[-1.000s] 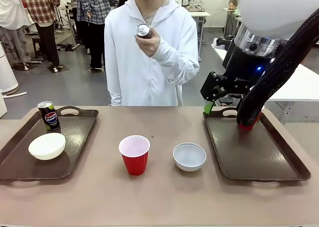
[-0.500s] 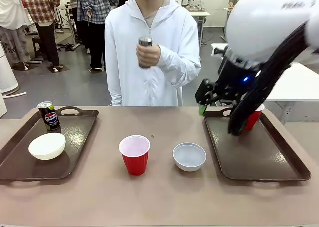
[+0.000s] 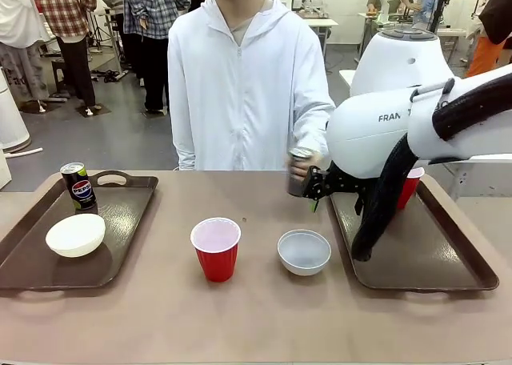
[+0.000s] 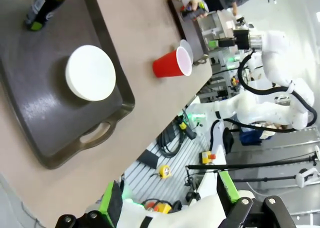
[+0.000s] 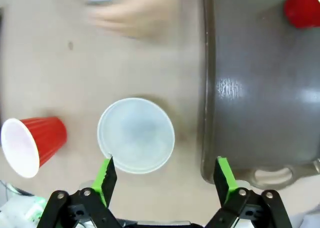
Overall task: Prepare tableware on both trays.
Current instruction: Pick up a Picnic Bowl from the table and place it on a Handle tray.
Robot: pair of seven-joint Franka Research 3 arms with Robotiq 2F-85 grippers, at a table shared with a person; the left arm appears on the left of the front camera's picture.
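One white bowl point(image 5: 136, 135) lies under the wide-spread right claw point(image 5: 164, 162), off-centre.

We see bright, even overhead light, a soft shadow beneath the red cup point(image 3: 216, 253), white glare on the right tray point(image 5: 231, 88), a motion-blurred hand point(image 5: 135, 19), and wide-angle bending in both wrist views.

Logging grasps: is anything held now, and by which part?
The left gripper and right gripper are open and empty. The person's hand holds a can around its side, though blurred.
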